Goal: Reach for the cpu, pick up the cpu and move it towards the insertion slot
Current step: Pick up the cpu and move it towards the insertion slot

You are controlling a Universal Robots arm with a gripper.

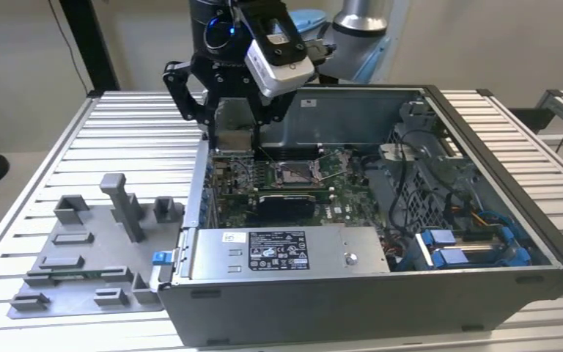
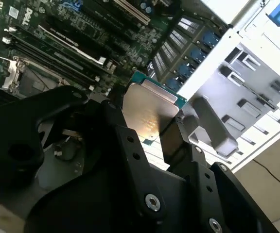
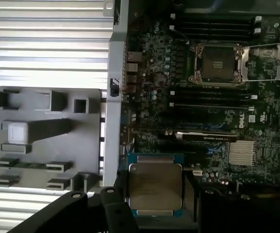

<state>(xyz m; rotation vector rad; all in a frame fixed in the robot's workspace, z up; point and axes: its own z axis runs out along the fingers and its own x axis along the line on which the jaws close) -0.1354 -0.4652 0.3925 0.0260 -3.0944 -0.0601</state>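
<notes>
My gripper (image 1: pixel 234 141) hangs over the far-left corner of the open computer case (image 1: pixel 516 220), shut on the cpu. In both wrist views the cpu (image 2: pixel 148 109) (image 3: pixel 155 184) is a flat silver square with a thin green-tan rim, pinched at two opposite edges by the black fingers (image 2: pixel 178 131) (image 3: pixel 119 194). The insertion slot (image 1: pixel 293 173) (image 3: pixel 217 64) is a square socket with a shiny metal frame standing open on the green board. It lies apart from the held cpu, further into the case, to the exterior view's right of the gripper.
A grey fixture tray (image 1: pixel 76 293) (image 3: pixel 43 138) with blocks and posts lies on the slatted metal table (image 1: pixel 135 139), at the exterior view's left of the case. A power supply box (image 1: pixel 281 253) fills the case's front; cables and blue drive clips (image 1: pixel 457 249) crowd its right.
</notes>
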